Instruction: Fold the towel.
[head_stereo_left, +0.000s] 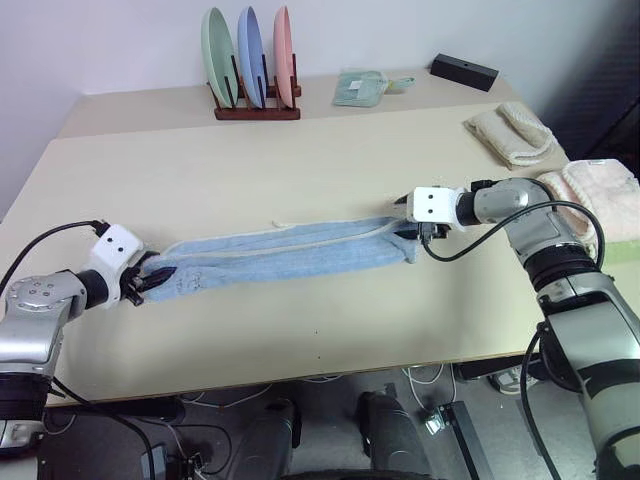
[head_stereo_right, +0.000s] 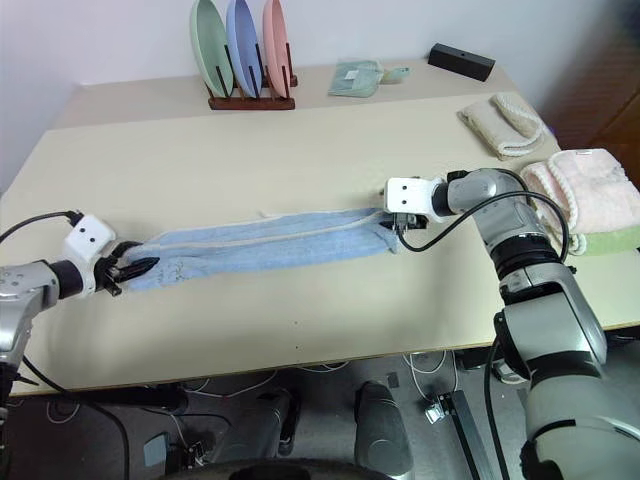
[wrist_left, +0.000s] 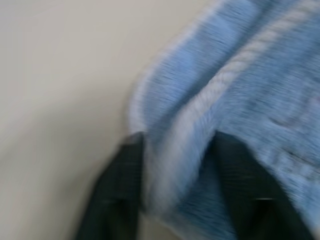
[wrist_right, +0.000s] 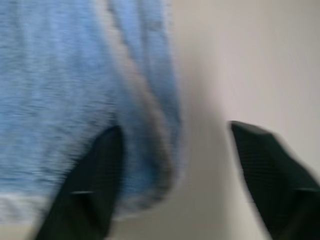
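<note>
In the left eye view, a dark wooden plate rack (head_stereo_left: 256, 108) stood at the far side of the pale beige desk (head_stereo_left: 300, 330) and held three plates upright: a green one (head_stereo_left: 217, 55), a blue one (head_stereo_left: 250, 55) and a pink one (head_stereo_left: 284, 55). Near it lay a small mint-green dustpan (head_stereo_left: 362, 88) and a flat black box (head_stereo_left: 464, 71). A cream towel and a pink towel lay at the right edge of the desk. The left arm reached forward low over the desk, and the left pincer (head_stereo_left: 150, 283) was at the left end of the light blue terry towel (head_stereo_left: 285, 255). The right arm bent inward from the right, and the right pincer (head_stereo_left: 412, 235) pointed down to the other end of the towel. The towel lay on the desk between the two pincers as a long narrow band, bunched in lengthwise folds, with its pale trim along the edge.

In the left wrist view, the two black fingers (wrist_left: 120, 185) stood apart, and a fold of the towel with whitish trim lay between them; they did not press on it.

In the right wrist view, the fingers (wrist_right: 95, 175) were wide apart. One finger lay against the towel's end, and the other was over the bare desk.
</note>
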